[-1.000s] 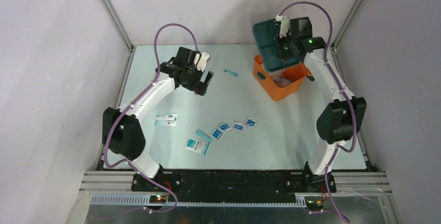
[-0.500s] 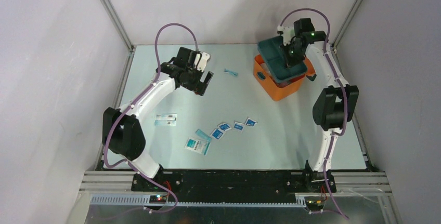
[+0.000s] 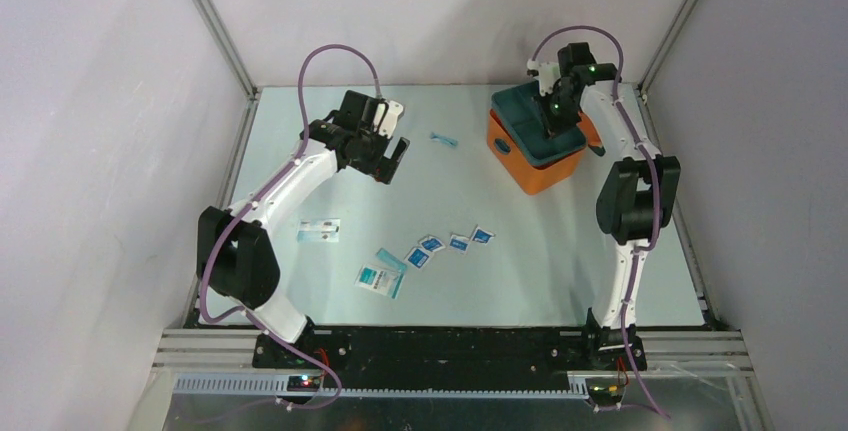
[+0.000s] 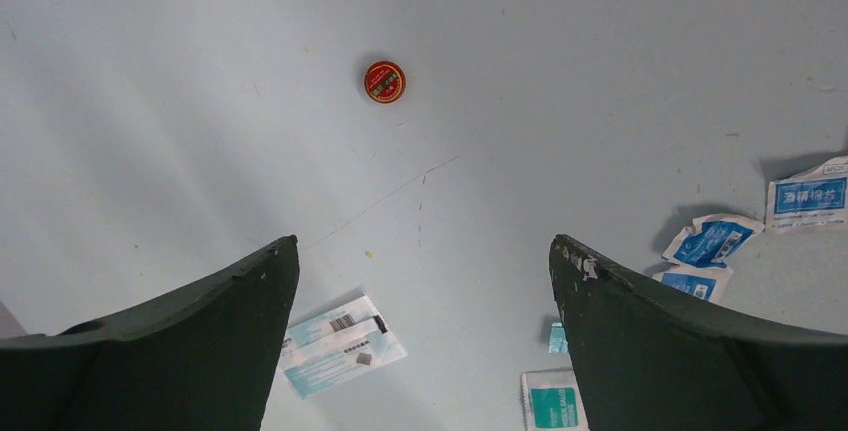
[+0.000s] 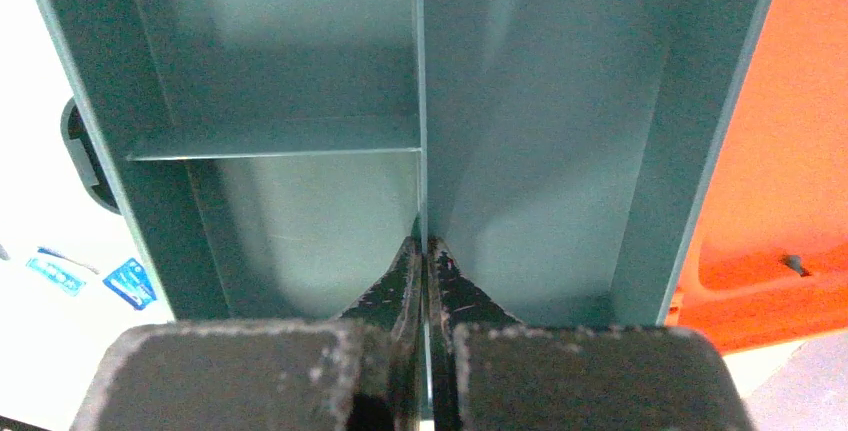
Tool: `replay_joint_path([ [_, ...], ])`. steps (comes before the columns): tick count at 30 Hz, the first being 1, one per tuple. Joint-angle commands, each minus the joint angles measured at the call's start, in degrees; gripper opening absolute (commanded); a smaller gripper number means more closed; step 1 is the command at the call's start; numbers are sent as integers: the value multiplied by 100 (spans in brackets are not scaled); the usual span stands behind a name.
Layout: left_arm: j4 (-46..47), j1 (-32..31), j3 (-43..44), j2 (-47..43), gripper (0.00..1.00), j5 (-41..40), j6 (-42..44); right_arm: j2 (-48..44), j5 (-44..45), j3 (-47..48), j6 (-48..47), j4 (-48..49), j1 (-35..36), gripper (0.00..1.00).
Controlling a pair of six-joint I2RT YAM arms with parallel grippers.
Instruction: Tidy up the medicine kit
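The orange medicine kit stands at the back right of the table, its orange wall also in the right wrist view. The dark teal divided tray sits on top of the case. My right gripper is shut on the tray's thin centre divider, one finger on each side of it. My left gripper is open and empty above the table at the back left, over a small red round tin. The kit's lid shows as an orange edge behind the case.
Blue-white sachets and a larger teal-white packet lie in the middle front. A white packet lies left. A small blue item lies at the back centre. A small red round tin lies on the table under the left wrist.
My right gripper has lowered the teal tray from above the orange case down onto it. The left arm has not moved.
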Motion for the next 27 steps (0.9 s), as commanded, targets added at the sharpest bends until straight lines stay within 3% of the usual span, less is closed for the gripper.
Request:
replay_joint_path([
  [1,156,-49,15,-90,100,-122,134,88,244,96,-106,89,-2,0],
  [27,155,-60,28,-45,100,-148,186,306,548,-155,-834,-235,269,0],
])
